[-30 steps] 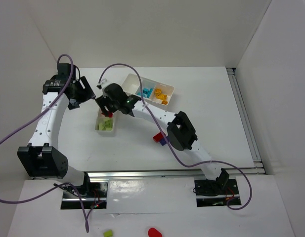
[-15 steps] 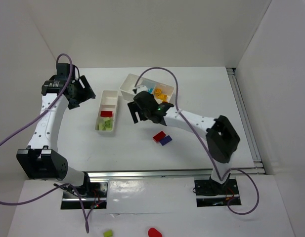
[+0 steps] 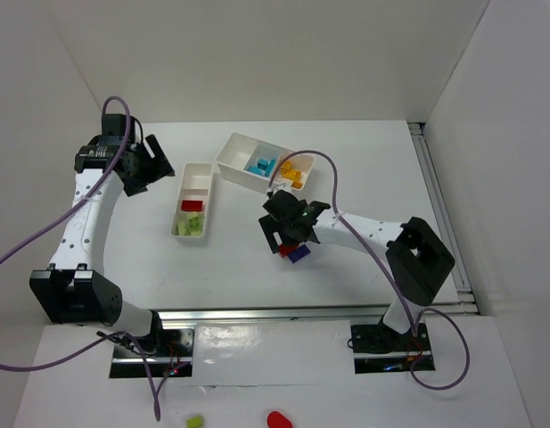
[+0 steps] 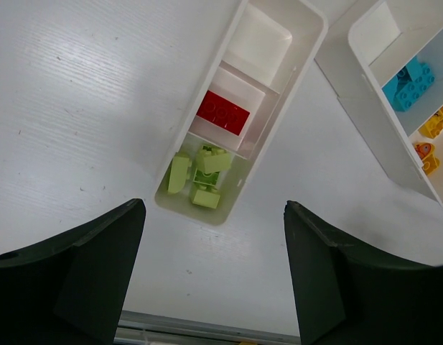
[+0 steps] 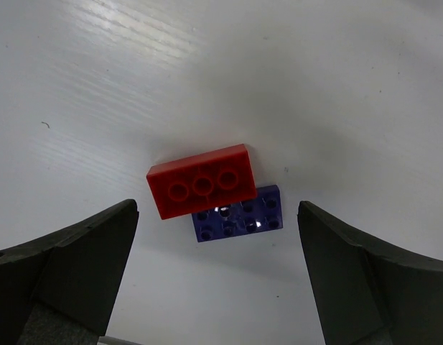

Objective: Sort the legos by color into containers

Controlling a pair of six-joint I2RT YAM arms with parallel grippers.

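A red brick (image 5: 201,180) lies upside down, overlapping a purple brick (image 5: 239,215), on the table. My right gripper (image 5: 217,208) hovers open and empty just above them; in the top view it (image 3: 288,236) covers part of the red brick (image 3: 284,251) and the purple brick (image 3: 300,255). The narrow tray (image 4: 307,54) holds a red brick (image 4: 223,113) and lime bricks (image 4: 199,172). The wide tray (image 3: 232,159) holds cyan (image 3: 261,165) and orange-yellow bricks (image 3: 295,171). My left gripper (image 3: 151,169) is open and empty, above the table left of the narrow tray (image 3: 196,171).
A metal rail (image 3: 301,312) runs along the near table edge and another (image 3: 439,205) along the right. A lime brick (image 3: 195,420) and a smooth red blob (image 3: 277,418) lie off the table near the arm bases.
My right gripper has swung from over the narrow tray, past the wide tray, to above the red and purple bricks. The left arm has barely moved.
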